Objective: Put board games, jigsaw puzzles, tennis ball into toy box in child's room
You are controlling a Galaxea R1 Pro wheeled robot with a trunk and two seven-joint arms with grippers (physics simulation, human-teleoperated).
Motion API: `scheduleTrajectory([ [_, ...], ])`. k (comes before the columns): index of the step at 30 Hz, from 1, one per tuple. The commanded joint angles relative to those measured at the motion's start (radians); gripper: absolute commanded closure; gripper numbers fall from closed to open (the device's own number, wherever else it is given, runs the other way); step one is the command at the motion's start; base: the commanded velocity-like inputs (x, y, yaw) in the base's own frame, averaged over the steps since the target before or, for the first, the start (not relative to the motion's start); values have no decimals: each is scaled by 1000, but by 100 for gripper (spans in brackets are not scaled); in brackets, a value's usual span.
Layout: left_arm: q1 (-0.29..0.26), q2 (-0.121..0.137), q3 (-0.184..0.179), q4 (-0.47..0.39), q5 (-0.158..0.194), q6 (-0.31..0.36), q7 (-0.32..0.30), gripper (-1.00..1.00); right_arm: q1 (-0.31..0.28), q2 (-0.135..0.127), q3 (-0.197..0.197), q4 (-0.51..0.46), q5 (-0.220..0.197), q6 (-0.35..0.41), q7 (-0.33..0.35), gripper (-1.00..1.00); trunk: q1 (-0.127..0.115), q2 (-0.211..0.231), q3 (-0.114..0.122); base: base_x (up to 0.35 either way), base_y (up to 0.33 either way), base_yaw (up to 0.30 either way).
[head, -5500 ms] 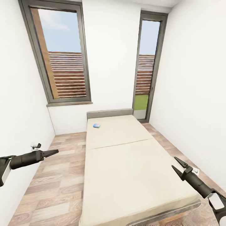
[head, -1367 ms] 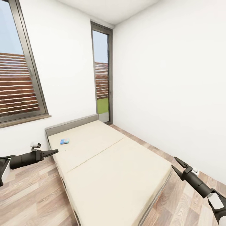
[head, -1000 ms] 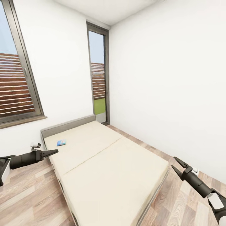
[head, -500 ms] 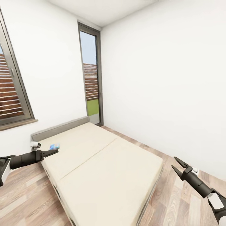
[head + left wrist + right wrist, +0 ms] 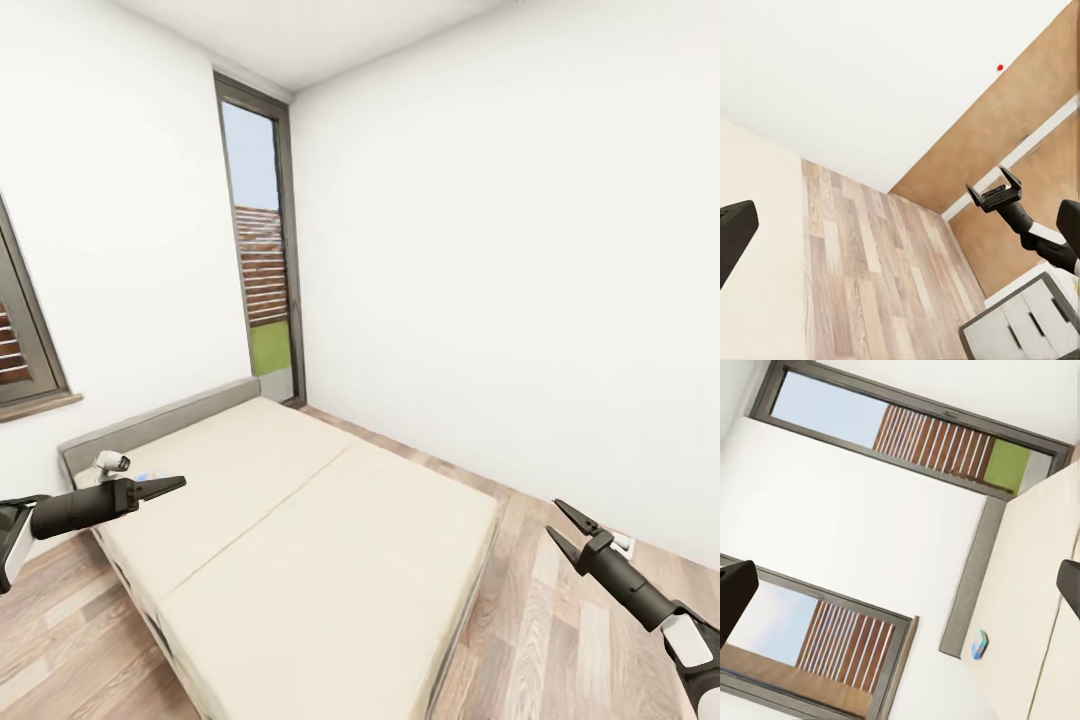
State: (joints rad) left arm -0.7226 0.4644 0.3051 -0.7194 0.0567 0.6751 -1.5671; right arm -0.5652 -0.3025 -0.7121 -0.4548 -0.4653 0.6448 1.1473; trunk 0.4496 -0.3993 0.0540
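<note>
blue board game (image 5: 979,645) on bed (image 5: 300,530), half hidden behind left gripper (image 5: 170,485)

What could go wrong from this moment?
The small blue board game sits far up the bed near the headboard; in the head view the left hand partly hides it, so a grasp may be misjudged. The right hand, open, hangs beside the bed's edge and might clip it while turning.

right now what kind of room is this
Most likely a bedroom: a low wide bed with a beige mattress and grey headboard fills the wood-plank floor between white walls, beside a tall dark-framed window.
</note>
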Motion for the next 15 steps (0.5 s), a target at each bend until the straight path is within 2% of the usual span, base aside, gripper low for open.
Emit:
scheduleTrajectory([
  [1, 0, 0, 0, 0, 0, 11, -4, -100, -1, 0, -3, 1, -1, 7, 2, -100, 0, -1, 1, 0, 135, -222],
  [6, 0, 0, 0, 0, 0, 11, -4, -100, -1, 0, -3, 1, -1, 7, 2, -100, 0, -1, 6, 0, 93, -223],
  [15, 0, 0, 0, 0, 0, 11, -4, -100, -1, 0, -3, 1, -1, 7, 2, -100, 0, -1, 15, 0, 22, -225],
])
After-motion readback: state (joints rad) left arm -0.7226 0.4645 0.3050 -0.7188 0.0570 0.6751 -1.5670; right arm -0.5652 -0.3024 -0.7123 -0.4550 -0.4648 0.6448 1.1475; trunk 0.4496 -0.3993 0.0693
